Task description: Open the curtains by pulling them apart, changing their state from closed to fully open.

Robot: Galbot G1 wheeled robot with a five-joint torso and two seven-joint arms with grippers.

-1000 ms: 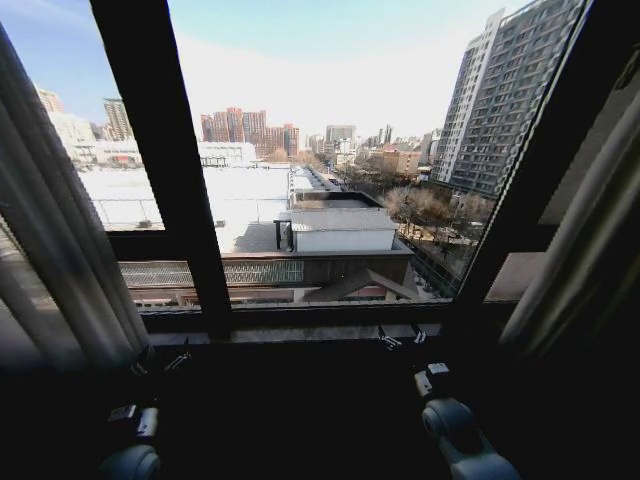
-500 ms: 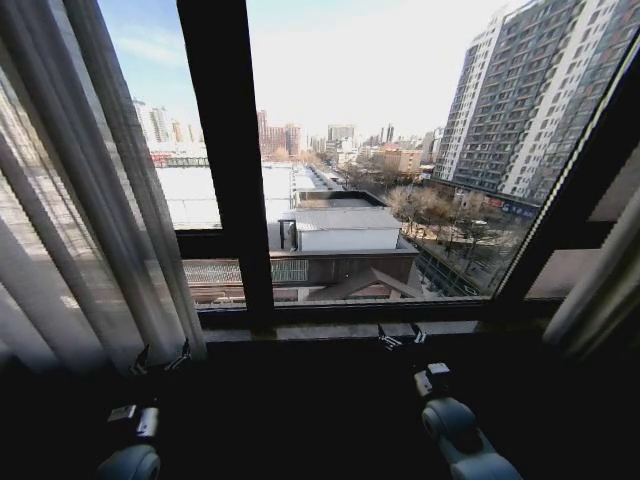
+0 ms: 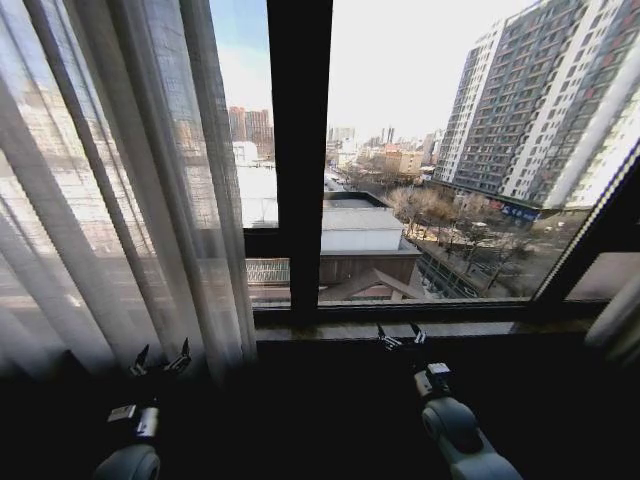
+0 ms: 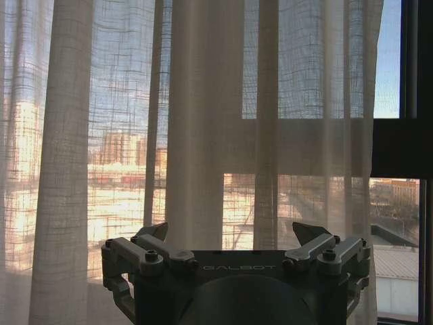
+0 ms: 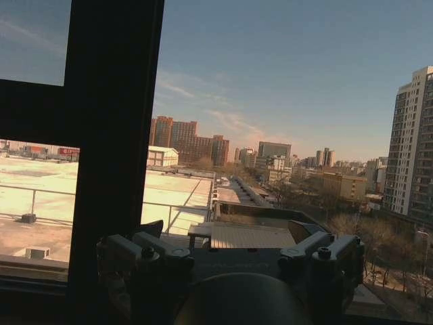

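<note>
1. Beyond the window glass we see a sunlit city: low rooftops, distant towers, and a tall apartment block (image 3: pixel 520 100) on the right.
2. Our left gripper (image 3: pixel 159 361) sits low on the left with its fingers spread and empty, just in front of the sheer curtain's hem.
3. Our right gripper (image 3: pixel 401 338) sits low right of centre, fingers also spread and empty, pointing at bare glass near the sill (image 3: pixel 400 328).
4. That sheer white curtain (image 3: pixel 110 180) hangs in pleats over the left part of the window, its edge just left of the dark vertical frame bar (image 3: pixel 300 150).
5. Far right, a second curtain fold (image 3: pixel 622 325) shows at the window's edge.
</note>
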